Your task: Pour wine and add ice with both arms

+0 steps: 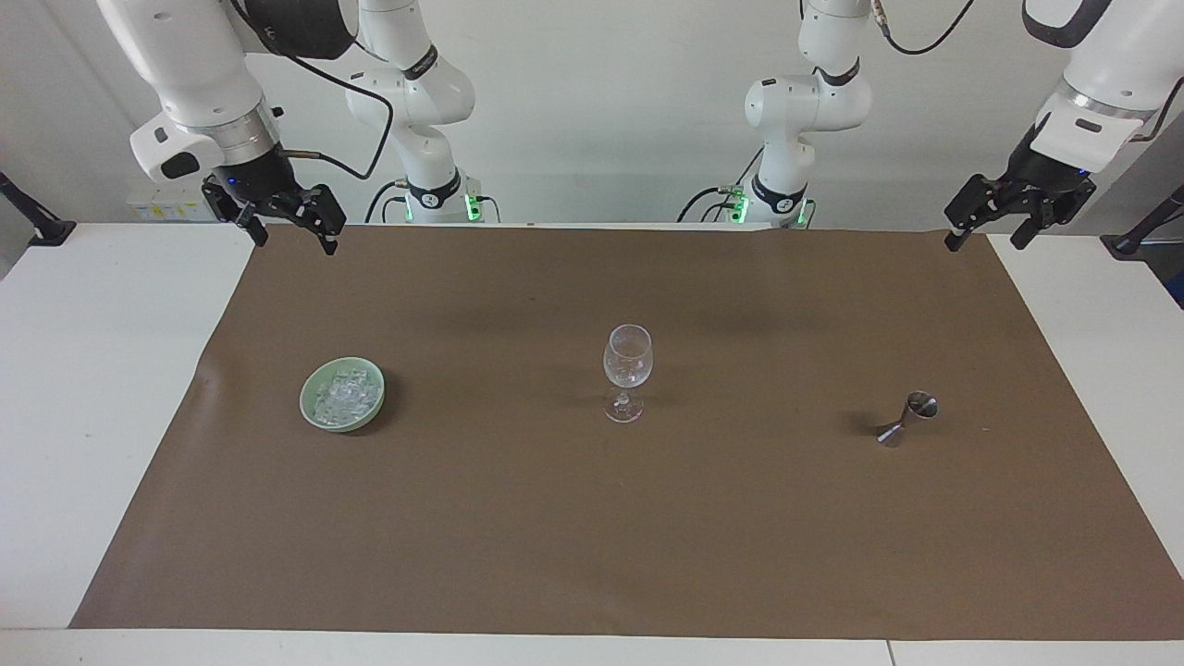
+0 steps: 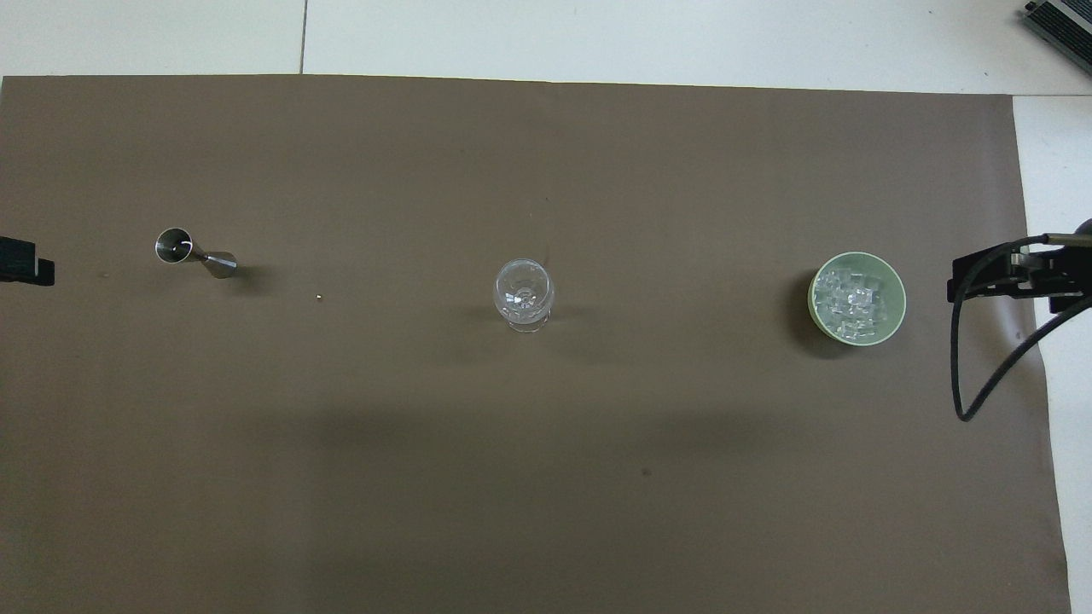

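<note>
A clear stemmed glass [image 1: 627,368] [image 2: 523,294] stands upright mid-mat. The ice [image 1: 344,396] [image 2: 853,300] fills a pale green bowl [image 1: 309,411] [image 2: 899,290] toward the right arm's end. A steel jigger [image 1: 907,418] [image 2: 196,254] stands toward the left arm's end. No wine is in view. My right gripper [image 1: 294,239] [image 2: 960,281] hangs open and empty over the mat's edge at its own end. At the mat's other end, my left gripper [image 1: 983,242] [image 2: 26,271] is likewise open and holds nothing.
A brown mat [image 1: 592,546] covers most of the white table [image 1: 102,388]. A tiny crumb [image 2: 318,297] lies between jigger and glass. A black cable [image 2: 968,375] loops down from the right wrist beside the bowl.
</note>
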Controlling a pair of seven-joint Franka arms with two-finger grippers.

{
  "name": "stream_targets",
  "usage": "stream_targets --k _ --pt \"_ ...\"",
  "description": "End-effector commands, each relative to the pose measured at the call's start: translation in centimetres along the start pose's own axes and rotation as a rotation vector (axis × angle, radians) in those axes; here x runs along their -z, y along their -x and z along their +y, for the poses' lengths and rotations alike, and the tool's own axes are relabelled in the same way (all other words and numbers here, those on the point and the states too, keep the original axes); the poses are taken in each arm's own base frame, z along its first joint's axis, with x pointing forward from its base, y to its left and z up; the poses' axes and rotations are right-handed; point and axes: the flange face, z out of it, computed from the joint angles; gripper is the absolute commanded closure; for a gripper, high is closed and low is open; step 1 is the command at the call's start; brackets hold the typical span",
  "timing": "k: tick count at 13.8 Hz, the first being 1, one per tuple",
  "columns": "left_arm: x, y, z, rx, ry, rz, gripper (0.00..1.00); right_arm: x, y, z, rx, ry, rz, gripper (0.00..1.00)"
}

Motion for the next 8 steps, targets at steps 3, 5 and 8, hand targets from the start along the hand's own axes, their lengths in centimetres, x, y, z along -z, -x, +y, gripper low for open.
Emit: stream_targets --k 3,5,8 --pt "-0.4 -2.1 -0.6 0.021 -0.02 0.006 0.0 0.1 0.7 0.1 0.024 -0.026 -0.003 0.0" --pt "-1.1 -5.0 -1.2 0.033 -0.026 -0.011 0.0 0.1 0.7 0.1 0.024 -0.026 -0.003 0.0" --pt "-4.5 -9.6 -3.3 0.073 -0.04 -0.085 0.0 0.1 0.7 0.1 0.024 -0.026 -0.005 0.0"
